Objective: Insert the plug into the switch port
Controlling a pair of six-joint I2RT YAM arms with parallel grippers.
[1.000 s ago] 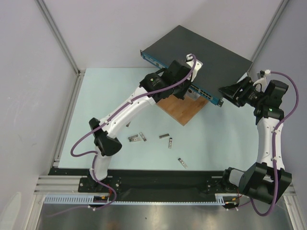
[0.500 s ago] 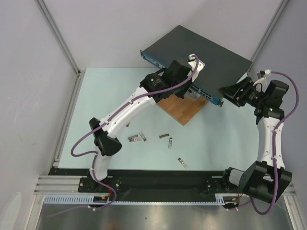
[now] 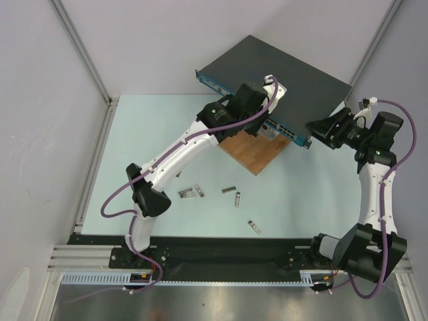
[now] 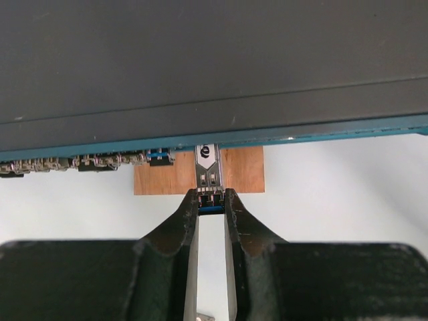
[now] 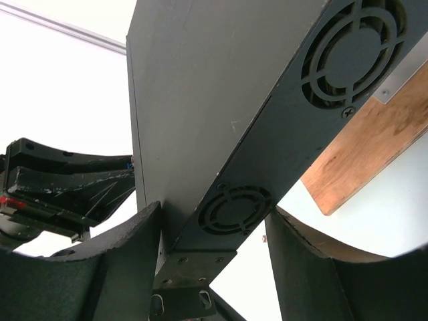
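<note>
The switch [image 3: 294, 73] is a flat dark grey box with a blue front strip [image 4: 321, 132], propped on a wooden board [image 3: 251, 152]. My left gripper [image 3: 264, 124] is at the strip, shut on the plug [image 4: 208, 167], a small silver module with a blue rear end. In the left wrist view my fingertips [image 4: 190, 207] pinch its rear, and its far end reaches the strip beside a row of sockets [image 4: 80, 162]. My right gripper [image 3: 319, 128] is shut on the switch's right end, with its fingers [image 5: 127, 254] above and below the vented side [image 5: 234, 207].
Several loose silver modules lie on the pale table between the arms, such as one [image 3: 190, 192], another [image 3: 229, 190] and a third [image 3: 254, 226]. Grey enclosure walls and aluminium frame rails [image 3: 83, 50] bound the workspace at the back and sides.
My left gripper has edged slightly toward the switch's front strip with the plug. The right arm and the switch have not moved.
</note>
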